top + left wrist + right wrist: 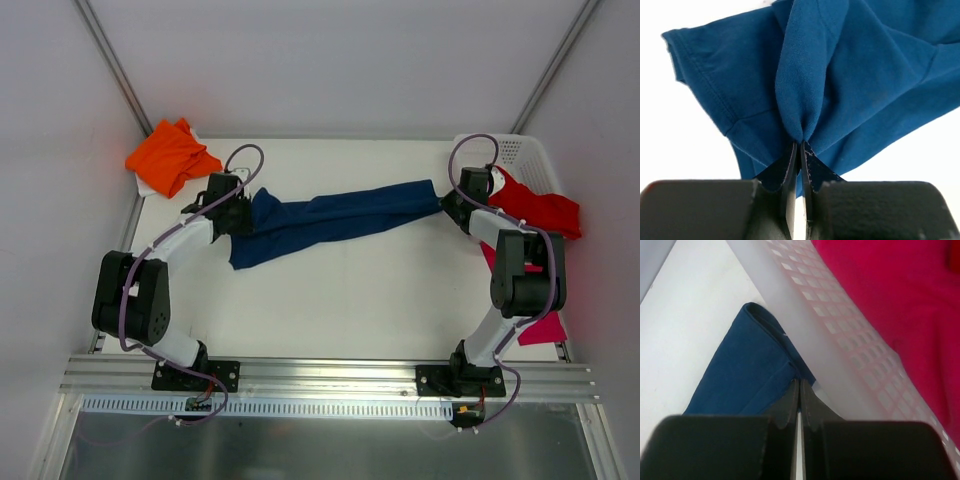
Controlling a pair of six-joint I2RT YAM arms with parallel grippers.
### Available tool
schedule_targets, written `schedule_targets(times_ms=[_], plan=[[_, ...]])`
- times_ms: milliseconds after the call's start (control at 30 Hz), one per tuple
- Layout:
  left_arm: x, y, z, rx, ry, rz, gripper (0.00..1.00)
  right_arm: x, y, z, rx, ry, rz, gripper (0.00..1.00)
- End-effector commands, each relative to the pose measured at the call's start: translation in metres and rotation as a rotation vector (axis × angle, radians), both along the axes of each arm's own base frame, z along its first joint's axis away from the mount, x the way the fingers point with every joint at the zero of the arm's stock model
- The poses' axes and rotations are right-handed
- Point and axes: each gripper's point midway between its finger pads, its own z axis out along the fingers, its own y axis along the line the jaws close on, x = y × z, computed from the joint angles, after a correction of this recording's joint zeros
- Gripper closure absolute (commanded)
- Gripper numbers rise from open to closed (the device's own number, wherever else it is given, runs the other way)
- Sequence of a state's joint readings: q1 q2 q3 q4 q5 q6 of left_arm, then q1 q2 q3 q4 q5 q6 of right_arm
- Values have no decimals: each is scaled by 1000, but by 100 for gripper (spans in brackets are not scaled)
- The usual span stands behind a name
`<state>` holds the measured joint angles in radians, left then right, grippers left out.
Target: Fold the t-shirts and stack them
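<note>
1. Left gripper [232, 215] was clamped shut on one end of the navy blue soft cloth t-shirt [340, 218]. In the left wrist view its jaws met on a pinched bunch of the cloth [850, 75], with a hemmed sleeve spread out to the left.
2. Right gripper [450, 205] was also closed, narrow, on the opposite end of the same t-shirt. In the right wrist view the folded blue edge [745, 375] ran down into the closed jaws.
3. That t-shirt hung stretched as a long, twisted band between the two grippers, across the far half of the white desk [340, 310]. Its left end was wider and drooped towards the near side.
4. The left arm rose from its base at the near left and bent at an elbow by the left edge. Its forearm reached far and inward to the cloth.
5. The right arm stood folded at the near right, with its forearm stretched far and inward to the cloth. There its gripper sat just beside the white plastic mesh basket [520, 150], whose wall slanted across the right wrist view [840, 325].
6. A crumpled orange cloth t-shirt [168, 155] lay at the far left corner, well apart from the others.
7. A red cloth t-shirt [540, 208] draped over the basket's near rim.
8. A magenta-pink cloth t-shirt [545, 325] lay at the desk's right edge, partly behind the right arm.
</note>
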<state>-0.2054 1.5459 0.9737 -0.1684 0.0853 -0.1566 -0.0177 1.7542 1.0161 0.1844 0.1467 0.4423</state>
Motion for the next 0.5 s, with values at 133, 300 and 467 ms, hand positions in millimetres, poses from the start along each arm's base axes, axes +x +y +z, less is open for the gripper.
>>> schedule_targets(times_ms=[133, 300, 467], plan=[[-11, 27, 1, 194, -49, 75, 87, -22, -36, -1, -70, 81, -169, 100], [-26, 39, -6, 325, -56, 126, 82, -40, -49, -16, -75, 162, -245, 100], [-38, 64, 5, 453, -104, 304, 19, -51, -54, -24, -56, 237, -274, 25]])
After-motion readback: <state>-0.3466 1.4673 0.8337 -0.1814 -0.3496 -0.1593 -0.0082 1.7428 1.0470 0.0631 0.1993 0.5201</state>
